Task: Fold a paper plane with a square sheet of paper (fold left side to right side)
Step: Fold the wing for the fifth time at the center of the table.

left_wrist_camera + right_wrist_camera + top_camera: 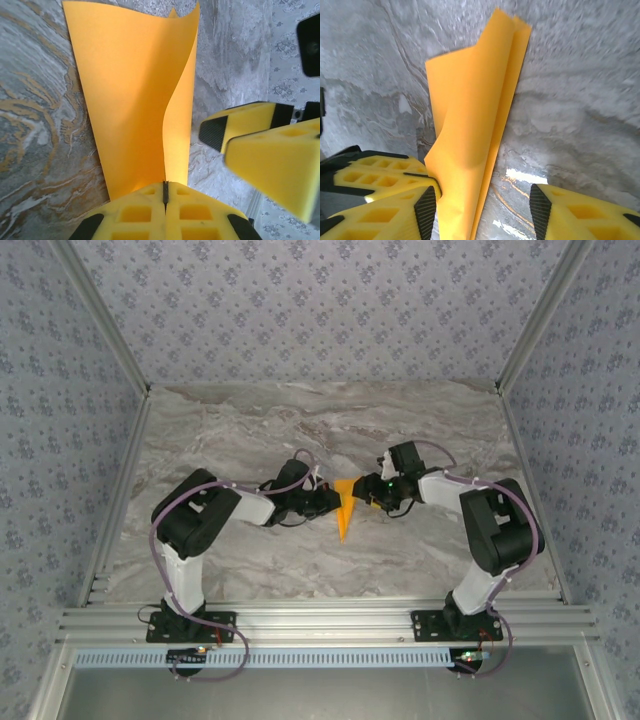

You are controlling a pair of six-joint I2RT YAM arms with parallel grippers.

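Note:
The square sheet of paper (345, 512) is bright orange and folded into a narrow pointed shape at the middle of the table, its tip toward the near edge. In the left wrist view the paper (130, 100) stands up from the marble with one flap curling. My left gripper (165, 187) is shut, its fingers pinching the paper's edge at their tips. My right gripper (482, 210) is open, the paper (470, 125) rising beside its left finger and a wide gap lying to its right finger. In the top view my left gripper (330, 502) and right gripper (368, 496) face each other across the paper.
The marble table (240, 430) is bare around the paper. Patterned walls close the back and sides, and a metal rail (330, 620) runs along the near edge by the arm bases. The right gripper's yellow fingers (240, 125) sit close to the left gripper.

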